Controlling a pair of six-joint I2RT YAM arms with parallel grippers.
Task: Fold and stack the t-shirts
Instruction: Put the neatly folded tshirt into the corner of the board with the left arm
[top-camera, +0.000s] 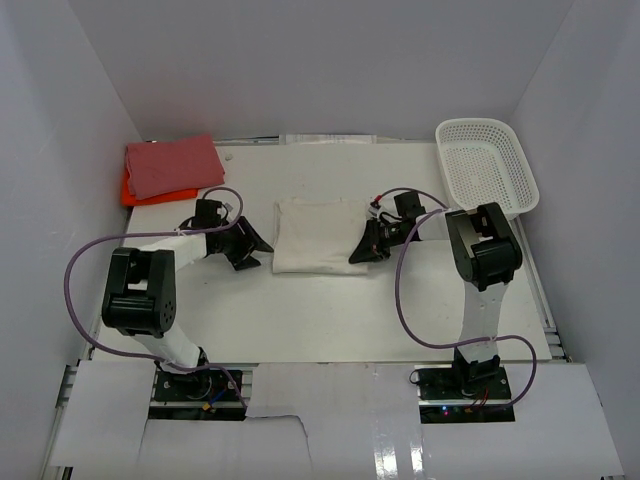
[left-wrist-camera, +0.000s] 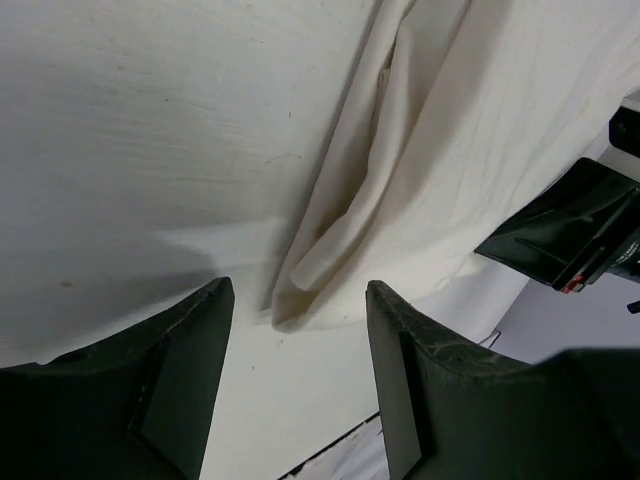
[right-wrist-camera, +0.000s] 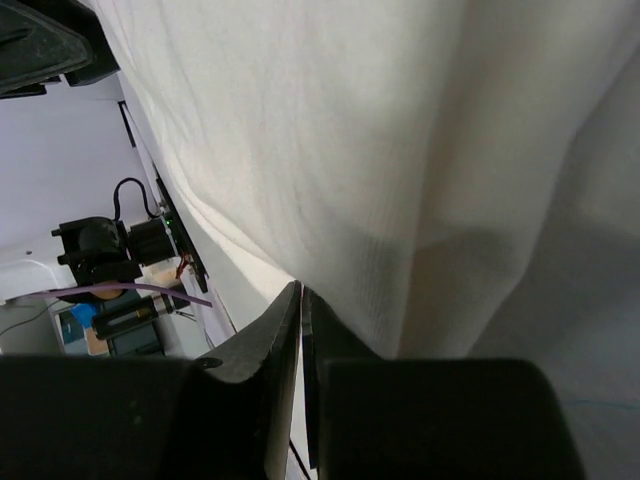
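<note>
The cream t-shirt (top-camera: 315, 235) lies folded in a rectangle at the table's middle. My left gripper (top-camera: 250, 250) is open and empty at its near left corner; in the left wrist view (left-wrist-camera: 300, 285) that rolled corner (left-wrist-camera: 320, 265) lies just beyond the fingertips. My right gripper (top-camera: 362, 250) is at the near right edge, and in the right wrist view (right-wrist-camera: 300, 290) its jaws are shut, pinching the shirt's edge (right-wrist-camera: 350, 130). The pink-red t-shirt (top-camera: 172, 165) lies folded on the orange t-shirt (top-camera: 128, 190) at the far left.
A white mesh basket (top-camera: 485, 165) stands at the far right, against the right wall. White walls close in the table at the left, back and right. Purple cables loop beside both arms.
</note>
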